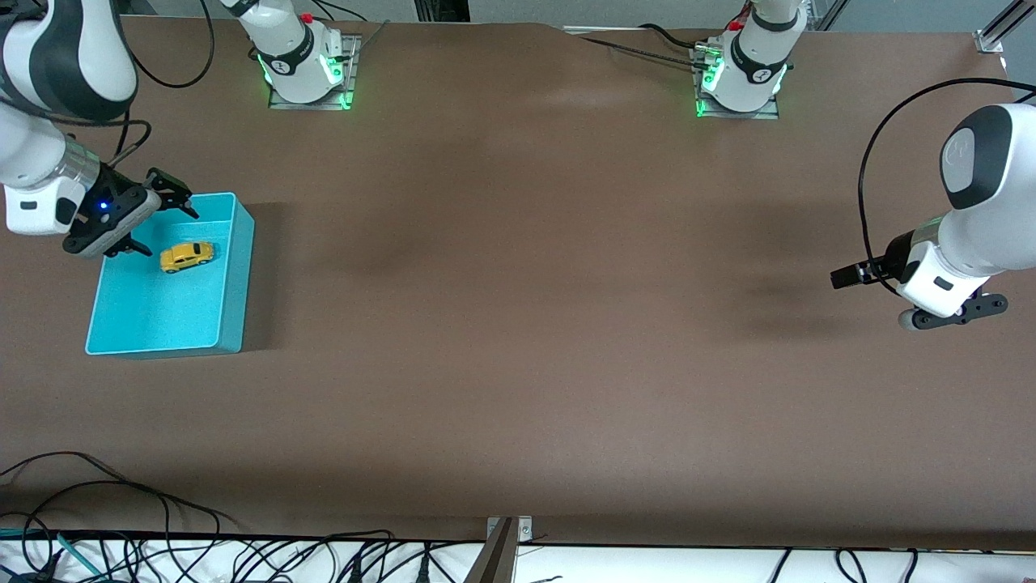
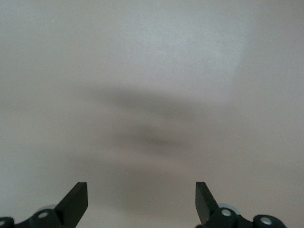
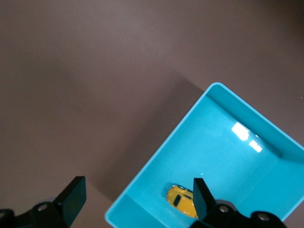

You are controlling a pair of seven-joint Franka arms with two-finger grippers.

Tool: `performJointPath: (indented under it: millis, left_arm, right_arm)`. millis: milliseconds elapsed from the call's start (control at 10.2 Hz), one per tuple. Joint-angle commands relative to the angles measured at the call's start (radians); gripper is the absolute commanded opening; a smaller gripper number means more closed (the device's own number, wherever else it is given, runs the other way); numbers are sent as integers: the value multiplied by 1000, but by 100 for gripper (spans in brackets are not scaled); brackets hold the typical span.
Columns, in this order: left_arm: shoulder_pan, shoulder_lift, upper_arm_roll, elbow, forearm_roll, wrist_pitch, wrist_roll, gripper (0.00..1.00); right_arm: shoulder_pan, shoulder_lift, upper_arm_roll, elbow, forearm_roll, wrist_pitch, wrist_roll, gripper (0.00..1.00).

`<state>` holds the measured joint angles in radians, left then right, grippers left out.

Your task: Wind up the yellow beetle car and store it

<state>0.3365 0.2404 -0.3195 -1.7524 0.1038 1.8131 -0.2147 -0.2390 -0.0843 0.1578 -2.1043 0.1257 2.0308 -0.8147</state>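
Yellow beetle car (image 1: 187, 257) lies in the bin (image 1: 229, 324), under the open right claw (image 1: 150, 220).

Yellow beetle car (image 1: 187, 257) in bin (image 1: 231, 324)

Turquoise bin (image 1: 231, 283) (brown table (image 1: 526, 324))

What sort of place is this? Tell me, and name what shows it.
Most likely a robotics lab bench: two robot arms bolted along a brown table, loose cables trailing at its near edge, and only a turquoise bin with a yellow toy car in it.
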Motion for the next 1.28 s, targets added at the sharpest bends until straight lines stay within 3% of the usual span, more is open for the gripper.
performJointPath:
  millis: [0, 392, 785, 1177]
  left_arm:
    - [10, -9, -3, 31, 8, -37, 84, 100]
    - [10, -4, -3, 40, 8, -58, 107, 100]
    - [9, -3, -3, 40, 8, -60, 176, 100]
    - [9, -3, -3, 40, 8, -61, 178, 100]
  right_arm:
    - [17, -29, 37, 88, 14, -102, 248, 100]
    - [134, -22, 37, 278, -40, -274, 616, 100]
    - [194, 119, 35, 528, -86, -373, 773, 100]
    - [228, 159, 29, 555, -119, -366, 831, 100]
